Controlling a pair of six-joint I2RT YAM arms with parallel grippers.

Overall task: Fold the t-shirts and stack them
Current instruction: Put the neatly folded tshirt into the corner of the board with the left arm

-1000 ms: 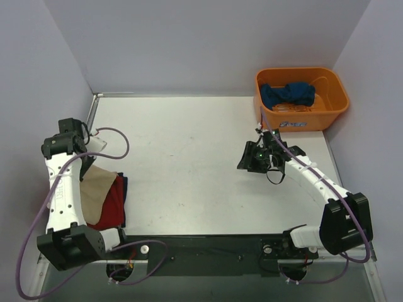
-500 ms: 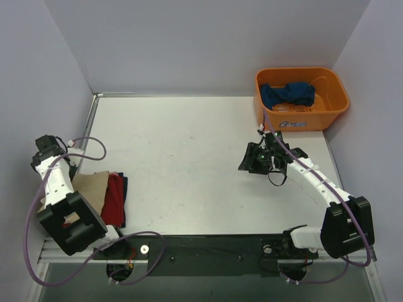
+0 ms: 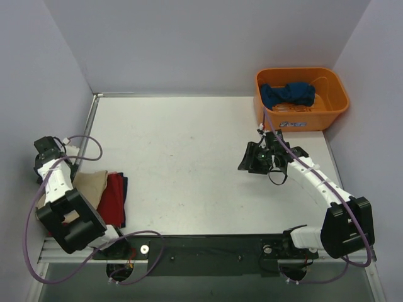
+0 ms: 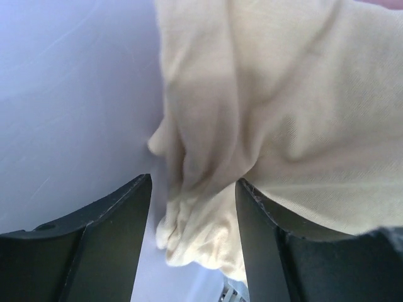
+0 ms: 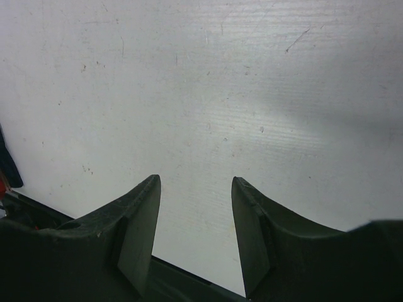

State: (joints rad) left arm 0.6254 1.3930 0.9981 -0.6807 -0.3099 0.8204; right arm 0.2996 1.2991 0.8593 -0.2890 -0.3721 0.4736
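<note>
A folded tan t-shirt (image 3: 92,185) lies on a red t-shirt (image 3: 114,199) at the table's front left, with a dark blue edge (image 3: 124,189) showing beneath them. My left gripper (image 4: 192,189) is by the left wall, open, and a bunched corner of the tan t-shirt (image 4: 283,119) hangs loose between its fingers. A blue t-shirt (image 3: 288,94) lies crumpled in the orange bin (image 3: 334,105). My right gripper (image 3: 250,161) hovers open over bare table right of centre, nothing between its fingers (image 5: 141,214).
The left wall stands close beside my left arm (image 3: 55,179). The orange bin sits at the back right corner, just behind my right arm (image 3: 308,173). A metal rail (image 3: 189,242) with the arm bases runs along the near edge.
My left arm has moved down and a little closer to the left wall, and its jaws have opened off the tan t-shirt. The right arm has barely moved.
</note>
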